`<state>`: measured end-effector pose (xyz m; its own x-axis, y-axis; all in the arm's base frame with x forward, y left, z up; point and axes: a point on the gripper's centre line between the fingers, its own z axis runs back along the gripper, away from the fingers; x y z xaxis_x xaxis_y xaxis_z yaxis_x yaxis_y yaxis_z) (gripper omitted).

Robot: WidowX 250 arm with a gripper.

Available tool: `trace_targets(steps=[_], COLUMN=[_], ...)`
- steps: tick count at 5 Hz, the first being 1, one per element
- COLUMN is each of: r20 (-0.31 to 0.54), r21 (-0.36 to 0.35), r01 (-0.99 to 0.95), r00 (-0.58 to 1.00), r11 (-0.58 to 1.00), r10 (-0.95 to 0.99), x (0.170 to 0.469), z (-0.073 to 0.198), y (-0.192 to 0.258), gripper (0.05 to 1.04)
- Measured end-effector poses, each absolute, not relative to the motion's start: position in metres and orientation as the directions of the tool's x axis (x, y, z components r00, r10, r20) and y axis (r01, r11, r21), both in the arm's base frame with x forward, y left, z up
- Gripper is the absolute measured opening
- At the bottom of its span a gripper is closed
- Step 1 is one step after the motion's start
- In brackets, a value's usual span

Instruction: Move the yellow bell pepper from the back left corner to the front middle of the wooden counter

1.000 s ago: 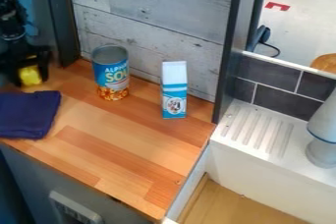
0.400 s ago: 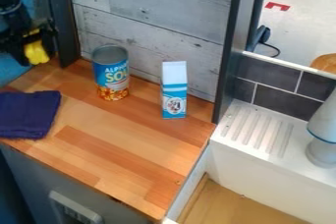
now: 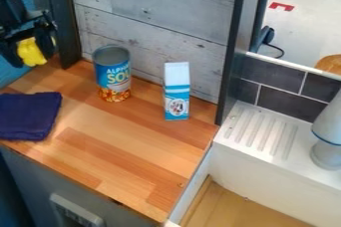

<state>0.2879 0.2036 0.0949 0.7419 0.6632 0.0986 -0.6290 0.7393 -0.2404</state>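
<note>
1. End effector [image 3: 31, 51]: far left of scene, fingers closed on a yellow object [image 3: 31, 53]. Grip reads as one finger on each side. Object's exact type: can't tell.
2. Yellow object sits between the fingers, seen against the blue surface [image 3: 10, 75] past the far left edge of the table [image 3: 126, 136]. Not touching the can or the cloth.
3. Soup can [image 3: 114, 74]: upright on table, far side, right of end effector. Blue label, orange-red pattern at bottom.
4. Carton [image 3: 176, 91]: upright, white and blue, right of can and a bit nearer. Apart from can.
5. Dark blue cloth [image 3: 28, 115]: folded, flat on table at left, nearer than end effector.
6. Wood-plank panel [image 3: 153, 27] stands behind can and carton, dark post [image 3: 59, 17] at its left, another dark post [image 3: 228, 61] at its right.
7. Right side: white ledge [image 3: 256, 134] with raised ribs, dark tiles [image 3: 283, 102] behind it. Pale grey vessel [image 3: 326, 146] with blue line stands on ledge, cut off by right edge of view.
</note>
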Motion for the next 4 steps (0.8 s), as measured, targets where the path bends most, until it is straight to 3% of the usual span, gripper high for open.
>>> trace_targets(steps=[1,2,3,4], r20=[0.085,0.016,0.014,0.047], r21=[-0.231,-0.142,-0.06,-0.028], r01=[-0.537,-0.428,-0.285,-0.238], r00=[0.819,0.9,0.958,0.97], r11=[0.811,0.892,0.957,0.971], r10=[0.567,0.435,0.286,0.239], x=[0.268,0.246,0.237,0.24], z=[0.095,0.063,0.033,0.014], y=[0.149,0.1,0.05,0.033], gripper=[0.806,0.806,0.806,0.806])
